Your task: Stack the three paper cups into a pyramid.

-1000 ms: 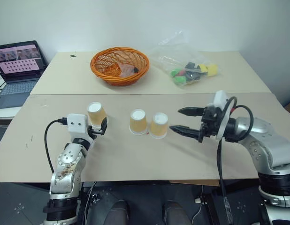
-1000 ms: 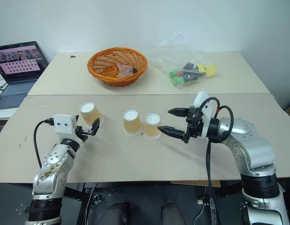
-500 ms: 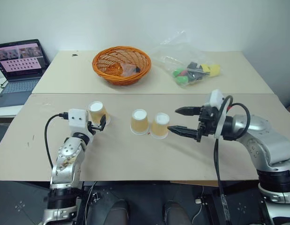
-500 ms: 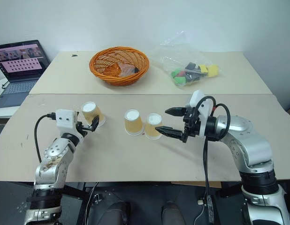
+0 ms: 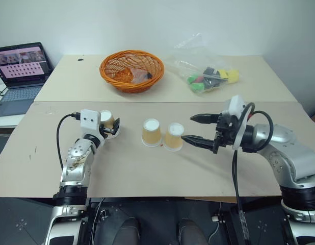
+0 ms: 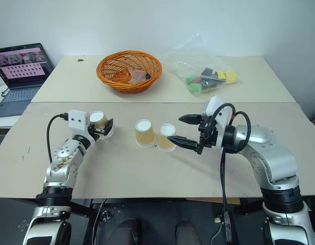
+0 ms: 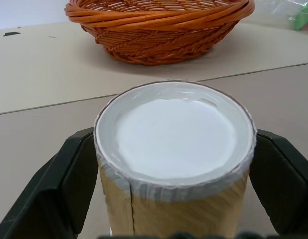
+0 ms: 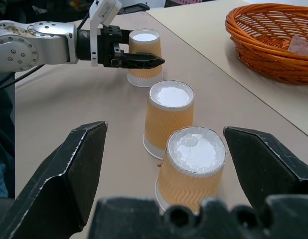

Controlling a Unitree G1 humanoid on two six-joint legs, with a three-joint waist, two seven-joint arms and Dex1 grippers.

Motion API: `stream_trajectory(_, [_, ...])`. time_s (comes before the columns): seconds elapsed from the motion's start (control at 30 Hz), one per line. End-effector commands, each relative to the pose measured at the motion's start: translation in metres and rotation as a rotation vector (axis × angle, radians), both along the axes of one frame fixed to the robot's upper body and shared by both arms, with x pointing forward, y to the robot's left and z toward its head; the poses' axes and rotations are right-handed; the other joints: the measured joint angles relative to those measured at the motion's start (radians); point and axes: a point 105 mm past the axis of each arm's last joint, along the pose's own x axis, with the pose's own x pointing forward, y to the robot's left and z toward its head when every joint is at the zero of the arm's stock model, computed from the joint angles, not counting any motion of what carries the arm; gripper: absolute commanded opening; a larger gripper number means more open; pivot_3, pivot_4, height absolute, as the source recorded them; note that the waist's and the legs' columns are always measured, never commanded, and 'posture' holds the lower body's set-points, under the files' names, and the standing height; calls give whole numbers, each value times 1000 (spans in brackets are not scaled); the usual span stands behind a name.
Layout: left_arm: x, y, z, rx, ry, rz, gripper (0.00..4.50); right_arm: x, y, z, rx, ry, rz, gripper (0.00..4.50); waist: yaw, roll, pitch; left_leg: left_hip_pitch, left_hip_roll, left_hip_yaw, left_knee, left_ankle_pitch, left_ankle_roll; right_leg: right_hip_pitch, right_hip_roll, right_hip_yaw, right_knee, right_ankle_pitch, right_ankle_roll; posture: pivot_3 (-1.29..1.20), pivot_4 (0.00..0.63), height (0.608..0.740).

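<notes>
Three paper cups, all upside down on the bench (image 5: 147,168): two stand almost touching near the middle, the middle cup (image 5: 151,132) and the right cup (image 5: 173,136), and the left cup (image 5: 107,120) stands well apart toward the robot's left. No stacking done yet. Left gripper (image 7: 174,169) has its fingers apart, one on each side of the left cup; the wrist view shows the black pads close against the wall, contact not certain, no squeeze visible. Right gripper (image 5: 194,129) hangs open just beside the right cup, fingers spread and pointing at it, touching nothing. Step in hand, as judged: taking the lone cup to serve as the top tier. Next move calls for closing lightly enough not to crush the paper wall, lifting straight, carrying across, and setting the cup to bridge the two bases; the pair looks close enough to carry it. Behind, on the farther board: wicker basket (image 5: 131,70), bag of toys (image 5: 208,76); laptop (image 5: 19,69) off the board at far left.
</notes>
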Motion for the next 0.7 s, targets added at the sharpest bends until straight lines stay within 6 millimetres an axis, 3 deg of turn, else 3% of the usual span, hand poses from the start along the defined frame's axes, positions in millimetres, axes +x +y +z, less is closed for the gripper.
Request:
stream_trajectory(0.03, [2, -3, 15, 14, -61, -18, 3979, -4, 0, 8, 4, -43, 9, 4500, 0, 0, 0, 0, 0, 0, 0, 0, 0, 0, 0, 0, 0, 0, 0, 0, 150, 740])
stream_trajectory(0.2, [1, -5, 13, 20, -54, -24, 2524, -3, 0, 6, 1, -38, 5, 4500, 0, 0, 0, 0, 0, 0, 0, 0, 0, 0, 0, 0, 0, 0, 0, 0, 150, 740])
stream_trajectory(0.37, [2, -6, 18, 22, -61, -24, 2468, -2, 0, 3, -2, -32, -2, 4500, 0, 0, 0, 0, 0, 0, 0, 0, 0, 0, 0, 0, 0, 0, 0, 0, 150, 740])
stream_trajectory(0.43, [6, -6, 34, -11, -100, -32, 2468, -1, 0, 2, -1, -30, -8, 4500, 1, 0, 0, 0, 0, 0, 0, 0, 0, 0, 0, 0, 0, 0, 0, 0, 150, 740])
stream_trajectory(0.53, [13, -19, 77, -70, -183, -144, 2468, 2, -2, 0, 1, -27, -24, 4500, 2, -2, 1, 0, 0, 0, 1, 0, 0, 0, 0, 0, 1, 0, 0, 0, 150, 740])
stream_trajectory(0.63, [13, -46, 133, -181, -218, -452, 2468, 6, -4, -7, -6, -21, -60, 4500, 4, -4, 2, -3, 0, -2, 3, 0, -1, -1, 0, -2, 1, 0, 0, 0, 150, 740])
stream_trajectory(0.7, [11, -55, 149, -225, -212, -584, 2468, 8, -5, -10, -8, -19, -75, 4500, 1, -5, 2, -4, -1, -2, 3, 0, -1, -1, 0, -3, 0, 0, 1, 0, 150, 740])
